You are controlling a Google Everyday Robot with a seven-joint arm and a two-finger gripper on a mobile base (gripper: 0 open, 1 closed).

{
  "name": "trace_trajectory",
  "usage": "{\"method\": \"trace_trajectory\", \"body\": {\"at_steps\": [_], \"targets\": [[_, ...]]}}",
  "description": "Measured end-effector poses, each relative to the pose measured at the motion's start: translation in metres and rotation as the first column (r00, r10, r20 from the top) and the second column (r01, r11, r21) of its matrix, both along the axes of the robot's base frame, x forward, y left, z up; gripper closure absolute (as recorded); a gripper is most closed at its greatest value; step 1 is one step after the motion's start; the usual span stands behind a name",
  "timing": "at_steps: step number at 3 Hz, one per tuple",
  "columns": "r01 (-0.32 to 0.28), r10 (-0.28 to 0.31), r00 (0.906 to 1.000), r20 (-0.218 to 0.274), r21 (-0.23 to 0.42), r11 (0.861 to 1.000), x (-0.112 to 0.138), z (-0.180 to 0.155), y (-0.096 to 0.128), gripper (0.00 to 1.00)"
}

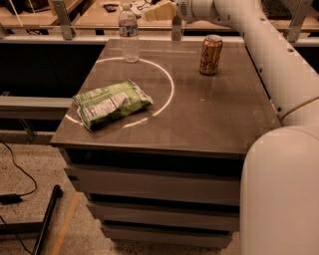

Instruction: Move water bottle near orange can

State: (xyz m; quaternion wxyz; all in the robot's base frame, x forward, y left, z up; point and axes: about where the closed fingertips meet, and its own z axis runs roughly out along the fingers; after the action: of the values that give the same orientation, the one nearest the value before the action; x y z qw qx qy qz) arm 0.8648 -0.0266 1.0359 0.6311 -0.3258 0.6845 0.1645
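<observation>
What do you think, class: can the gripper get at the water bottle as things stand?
Probably yes: the gripper hovers near the water bottle, at its top, nothing stands between them, and the orange can sits well aside.

The place is looking like a robotics lab or workshop. A white robot arm (259,45) is reaching over a dark table (209,124), with its gripper (152,11) hanging above the far edge. Wooden benches (94,15) with metal posts (62,17) are standing behind. A black cable (25,172) is trailing across the speckled floor (30,224), and a ring of light (172,89) is shining on the tabletop.
</observation>
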Motion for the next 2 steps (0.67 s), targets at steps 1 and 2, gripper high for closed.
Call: {"method": "trace_trajectory", "body": {"at_steps": [1,2], "targets": [[-0.028,0.028,0.9996,0.001,-0.005,1.0,0.001,-0.004,0.005,0.0],[-0.072,0.072,0.9974,-0.001,0.008,0.997,0.0,-0.006,0.016,0.0]]}}
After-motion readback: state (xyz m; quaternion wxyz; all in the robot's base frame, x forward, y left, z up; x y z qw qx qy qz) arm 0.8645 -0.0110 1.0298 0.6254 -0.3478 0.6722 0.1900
